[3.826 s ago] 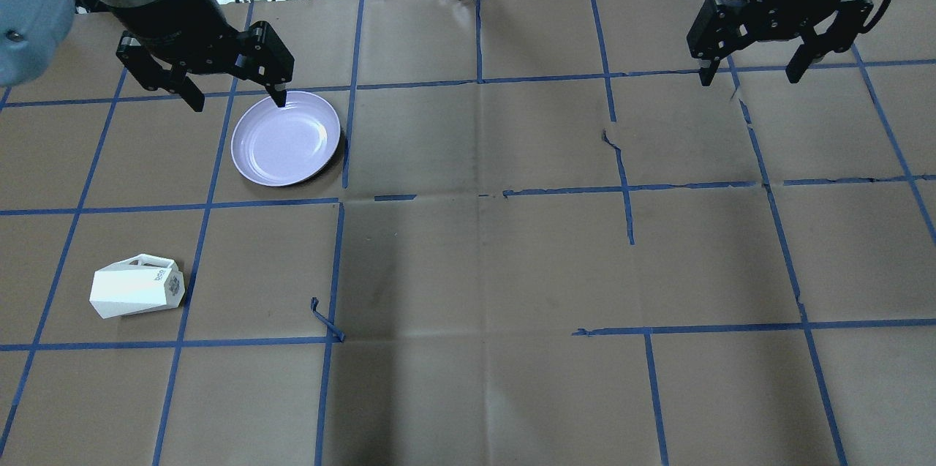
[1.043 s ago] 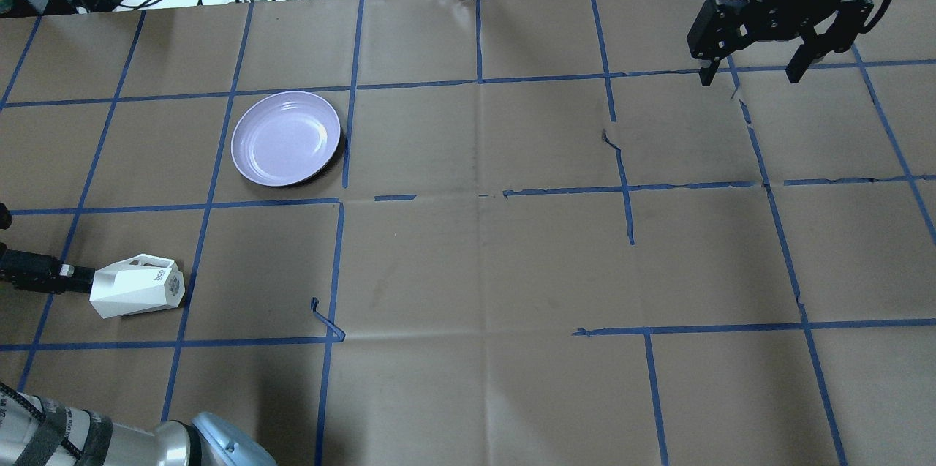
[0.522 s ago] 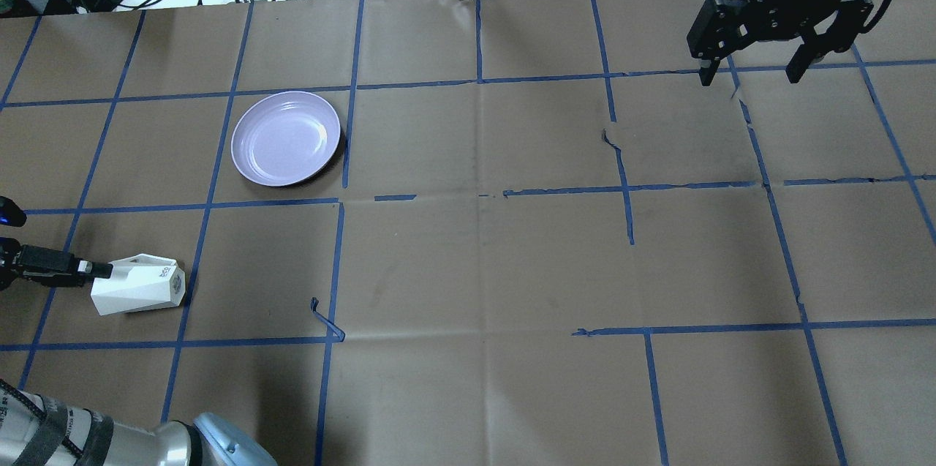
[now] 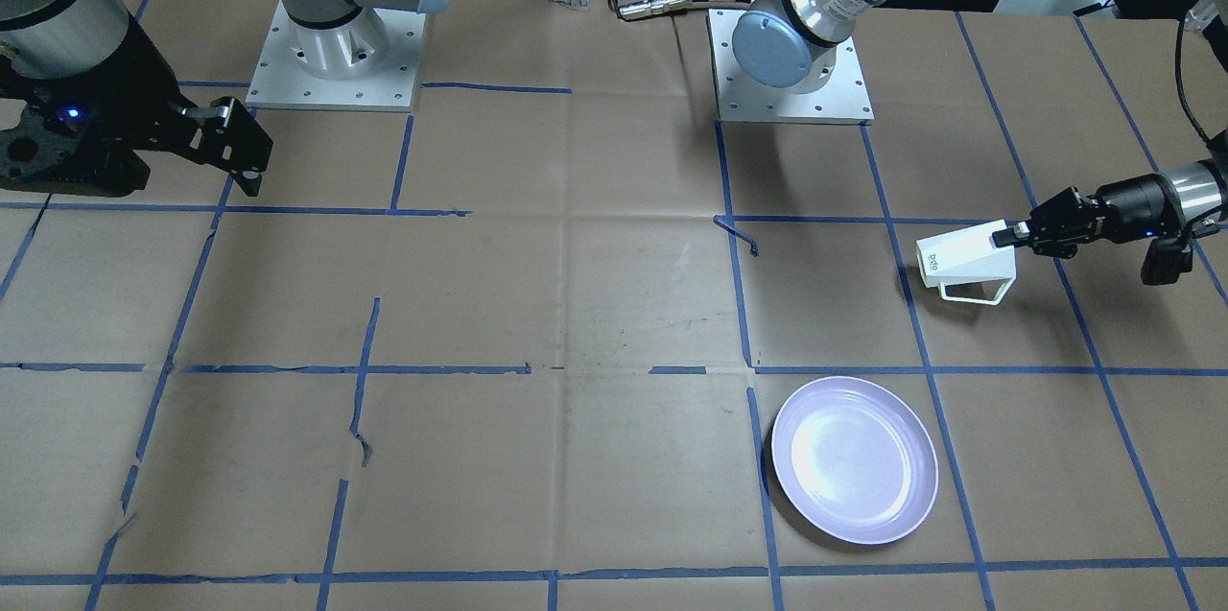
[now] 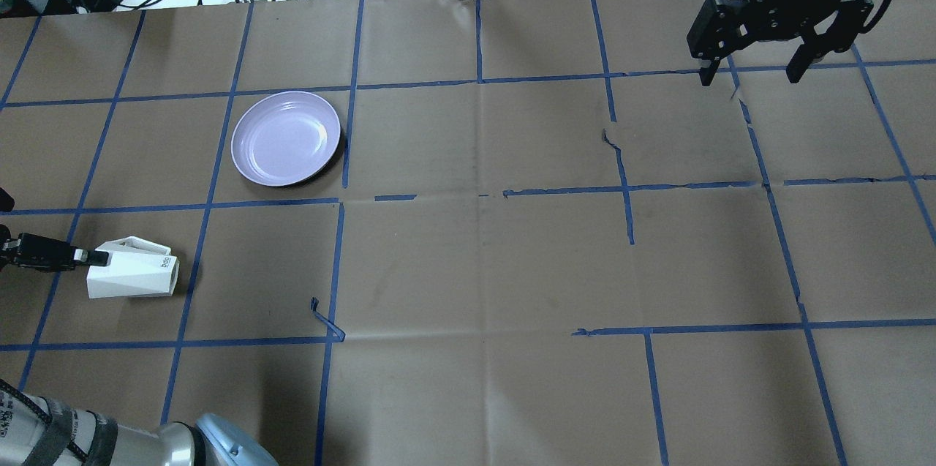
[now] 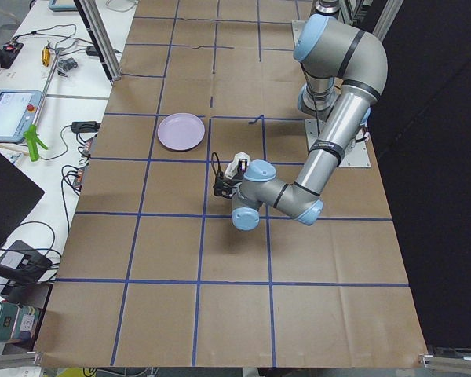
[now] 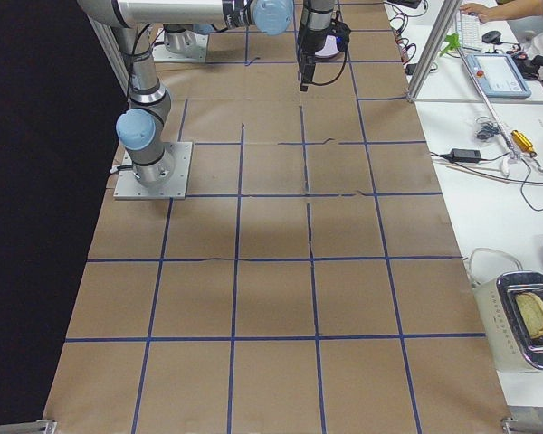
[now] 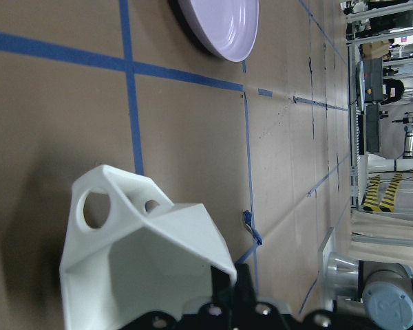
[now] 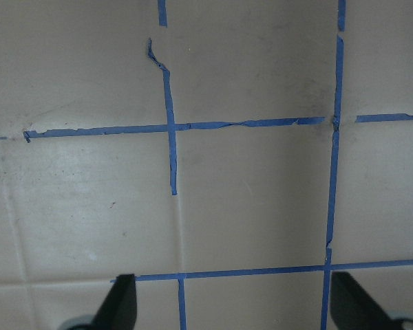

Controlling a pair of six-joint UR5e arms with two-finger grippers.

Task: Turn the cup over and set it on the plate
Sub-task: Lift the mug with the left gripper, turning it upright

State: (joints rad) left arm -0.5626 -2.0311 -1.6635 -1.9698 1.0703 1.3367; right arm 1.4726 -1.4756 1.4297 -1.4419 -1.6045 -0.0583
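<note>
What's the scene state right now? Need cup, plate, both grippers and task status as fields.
cup: on its side, mouth toward the left gripper, base pointing toward mid-table, apart from the plate
plate: right way up, nothing on it
left gripper: low and level, shut on the cup's rim wall
right gripper: open, holding nothing, hovering at the far side away from cup and plate
task status: cup not yet upright, not yet on the plate
</note>
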